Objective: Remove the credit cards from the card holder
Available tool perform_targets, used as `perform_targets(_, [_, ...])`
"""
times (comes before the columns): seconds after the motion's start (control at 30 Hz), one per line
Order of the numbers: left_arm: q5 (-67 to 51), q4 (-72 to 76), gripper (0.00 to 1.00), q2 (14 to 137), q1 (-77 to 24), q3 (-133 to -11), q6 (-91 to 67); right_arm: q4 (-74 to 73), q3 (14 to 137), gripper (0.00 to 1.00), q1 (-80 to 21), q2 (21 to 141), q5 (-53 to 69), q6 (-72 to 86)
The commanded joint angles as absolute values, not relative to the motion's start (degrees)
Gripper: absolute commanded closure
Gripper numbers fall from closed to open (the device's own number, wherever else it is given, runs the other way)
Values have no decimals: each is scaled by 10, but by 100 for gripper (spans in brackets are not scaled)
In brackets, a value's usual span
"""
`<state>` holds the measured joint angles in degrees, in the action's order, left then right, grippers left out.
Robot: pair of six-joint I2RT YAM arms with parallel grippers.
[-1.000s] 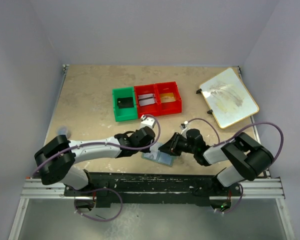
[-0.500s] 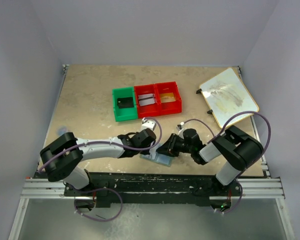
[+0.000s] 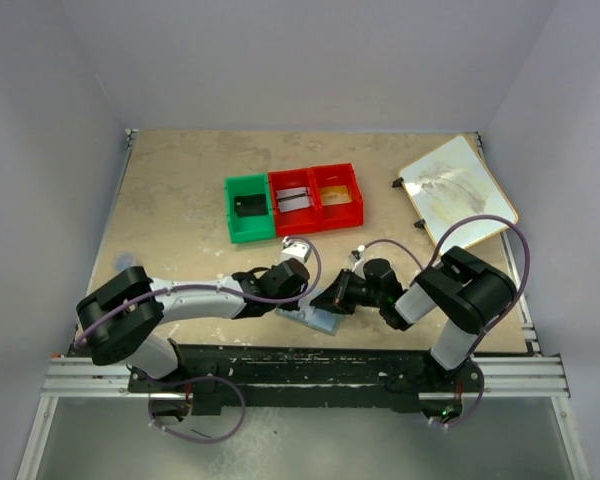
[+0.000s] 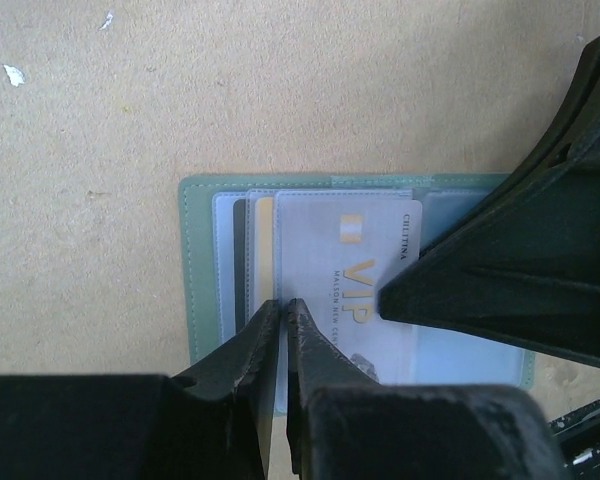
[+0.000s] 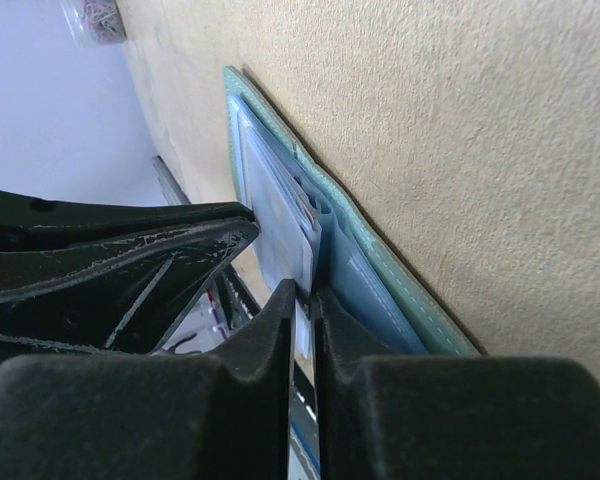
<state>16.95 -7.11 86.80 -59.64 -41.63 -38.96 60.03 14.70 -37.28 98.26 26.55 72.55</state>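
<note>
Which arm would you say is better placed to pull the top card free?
Right, probably: the right gripper has an edge of the pale VIP card between its closed fingers. The left gripper, nearly shut, only sits over the left part of the card holder, better for pinning.

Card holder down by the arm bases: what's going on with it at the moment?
The card holder lies open on the table with both arms on it. The right tool is shut on an edge of the pale VIP card on top, which is not yet clear of the holder. The left tool, jaws almost together, bears down at that card's opposite end, seemingly steadying things. More cards sit tucked beneath.
</note>
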Motion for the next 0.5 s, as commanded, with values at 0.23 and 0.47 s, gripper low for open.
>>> perform_targets(0.23, [188, -112, 96, 876, -596, -412, -393, 568, 162, 82, -379, 938, 259, 716])
perform_targets(0.47, [193, -118, 96, 881, -597, -420, -395, 554, 162, 90, -379, 923, 259, 719])
